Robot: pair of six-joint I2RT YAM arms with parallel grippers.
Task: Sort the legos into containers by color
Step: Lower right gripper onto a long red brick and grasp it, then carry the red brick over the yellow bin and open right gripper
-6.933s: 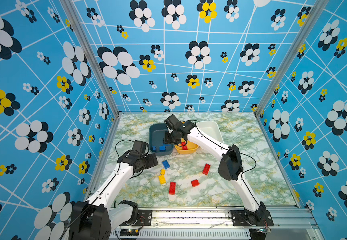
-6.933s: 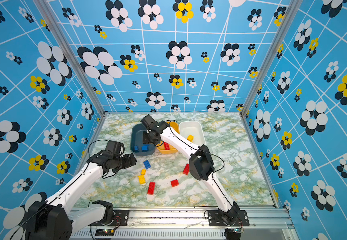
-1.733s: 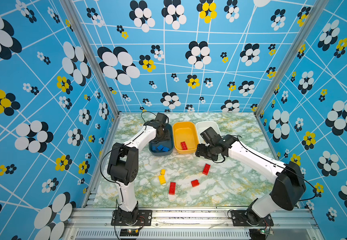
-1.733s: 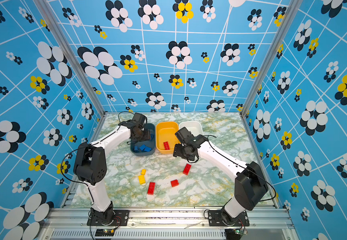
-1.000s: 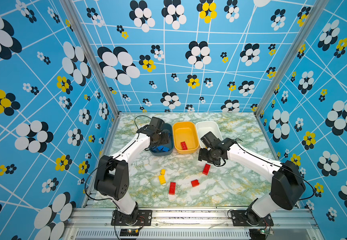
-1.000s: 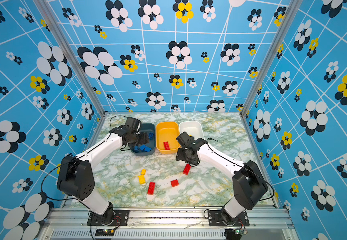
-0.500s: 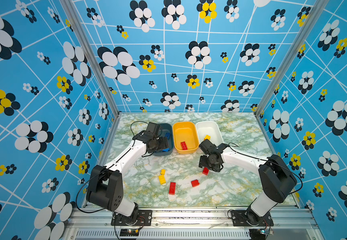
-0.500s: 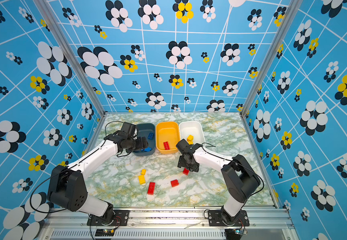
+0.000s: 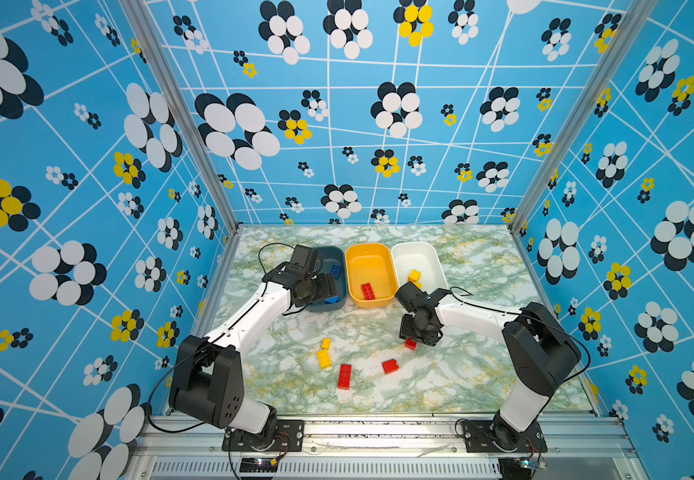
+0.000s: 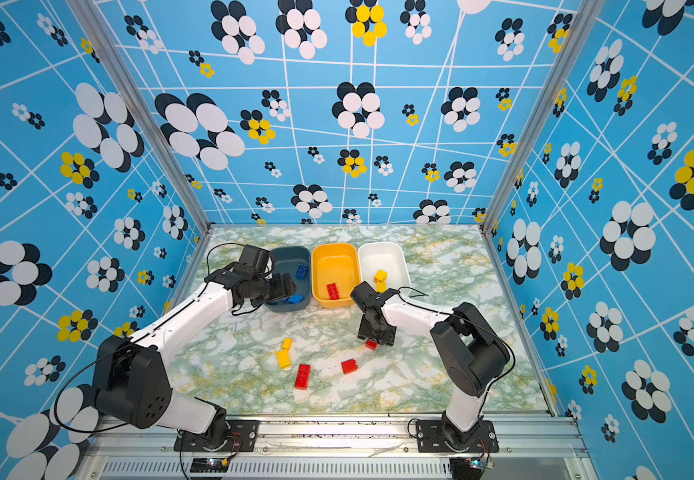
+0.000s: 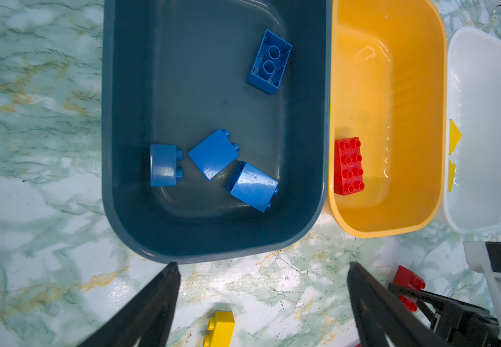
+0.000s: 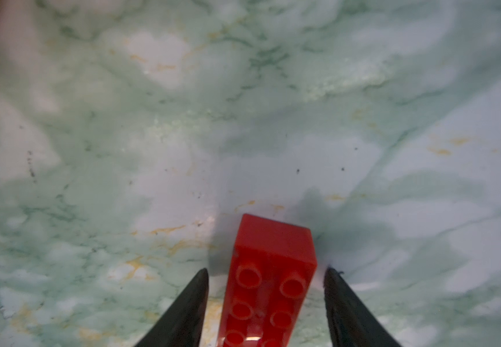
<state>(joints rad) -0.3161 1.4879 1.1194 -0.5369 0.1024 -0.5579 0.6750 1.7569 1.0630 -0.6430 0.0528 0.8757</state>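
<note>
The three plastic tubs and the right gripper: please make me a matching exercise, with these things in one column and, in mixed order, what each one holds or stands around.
Things
1. dark teal-blue plastic tub
2. orange-yellow plastic tub
3. white plastic tub
4. right gripper

States
A. one oblong red plastic brick inside
B. open jaws on either side of a second red studded brick on the marble-patterned table
C. four blue bricks inside
D. yellow bricks inside

Pairs: 1-C, 2-A, 3-D, 4-B
</note>
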